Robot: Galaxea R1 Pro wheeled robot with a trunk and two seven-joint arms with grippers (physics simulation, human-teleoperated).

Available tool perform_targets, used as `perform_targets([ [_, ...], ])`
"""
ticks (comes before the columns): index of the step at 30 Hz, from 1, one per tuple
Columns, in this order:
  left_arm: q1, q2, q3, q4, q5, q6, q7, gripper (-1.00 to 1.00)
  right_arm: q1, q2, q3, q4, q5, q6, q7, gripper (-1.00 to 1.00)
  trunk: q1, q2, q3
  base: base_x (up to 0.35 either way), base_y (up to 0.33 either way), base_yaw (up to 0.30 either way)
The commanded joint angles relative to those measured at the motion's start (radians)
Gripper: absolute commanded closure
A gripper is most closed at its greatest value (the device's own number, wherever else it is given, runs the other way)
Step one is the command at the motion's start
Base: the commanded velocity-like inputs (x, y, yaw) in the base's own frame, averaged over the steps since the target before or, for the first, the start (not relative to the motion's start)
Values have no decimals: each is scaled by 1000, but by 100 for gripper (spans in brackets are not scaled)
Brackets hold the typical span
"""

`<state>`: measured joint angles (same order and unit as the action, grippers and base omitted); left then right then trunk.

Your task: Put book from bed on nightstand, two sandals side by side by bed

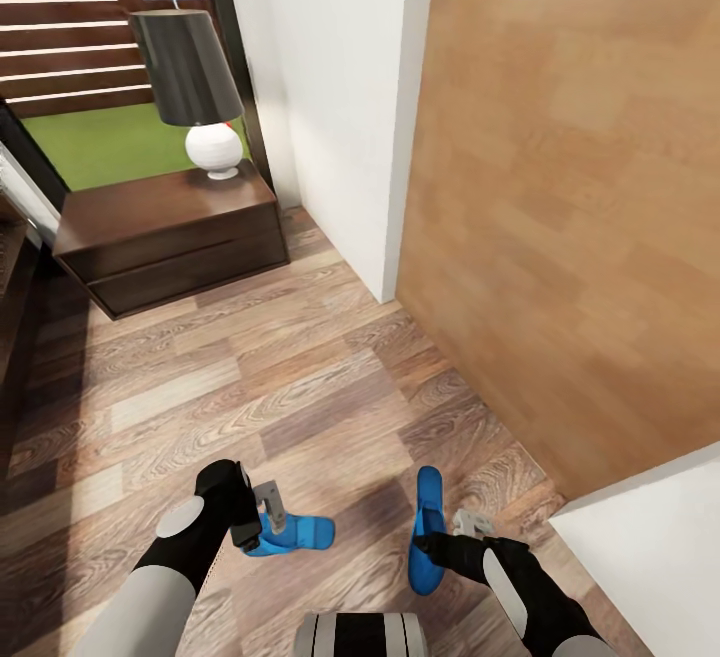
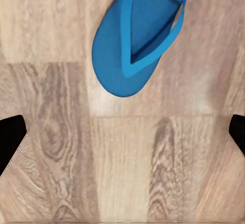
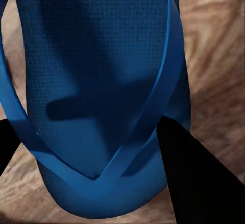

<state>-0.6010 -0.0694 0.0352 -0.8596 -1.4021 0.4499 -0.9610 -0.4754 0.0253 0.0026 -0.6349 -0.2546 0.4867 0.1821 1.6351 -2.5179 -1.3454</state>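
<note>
Right gripper [image 1: 452, 529] is sitting at the lower right of the head frame, its fingers straddling one blue sandal [image 1: 427, 529]; in the right wrist frame the dark fingers [image 3: 196, 178] are flanking the sandal's [image 3: 97, 81] strap, but whether they are clamped on it cannot be told. Left gripper [image 1: 268, 522] is hovering at the lower left, beside the second sandal [image 1: 298, 534]. In the left wrist frame its fingertips [image 2: 10, 139] are standing wide apart above bare wood floor [image 2: 122, 173], with that sandal [image 2: 138, 40] lying in the upper part of the frame, apart from them. The second sandal is lying on the floor [image 1: 250, 387], well apart from the other. A nightstand [image 1: 165, 232] carrying a lamp [image 1: 195, 87] is occupying the upper left.
</note>
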Motion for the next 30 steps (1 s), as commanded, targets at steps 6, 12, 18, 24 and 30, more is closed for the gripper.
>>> perform_targets([
  [6, 0, -1, 2, -1, -3, 4, -5, -100, 0, 0, 0, -2, -5, 6, -3, 100, 0, 0, -1, 150, 217, 0],
  [12, 0, -2, 2, -1, -3, 4, -5, -100, 0, 0, 0, -2, -5, 6, -3, 100, 0, 0, -1, 28, 26, 0],
  [18, 0, -3, 2, -1, -3, 4, -5, -100, 0, 0, 0, -2, -3, 5, -3, 100, 0, 0, -1, 2, 2, -21],
  [24, 0, -3, 2, -1, -3, 4, -5, -100, 0, 0, 0, -2, -3, 5, -3, 100, 0, 0, -1, 0, 0, -239],
  [30, 0, -12, 2, -1, -3, 4, -5, -100, 0, 0, 0, -2, -3, 5, -3, 100, 0, 0, -1, 0, 0, -284],
])
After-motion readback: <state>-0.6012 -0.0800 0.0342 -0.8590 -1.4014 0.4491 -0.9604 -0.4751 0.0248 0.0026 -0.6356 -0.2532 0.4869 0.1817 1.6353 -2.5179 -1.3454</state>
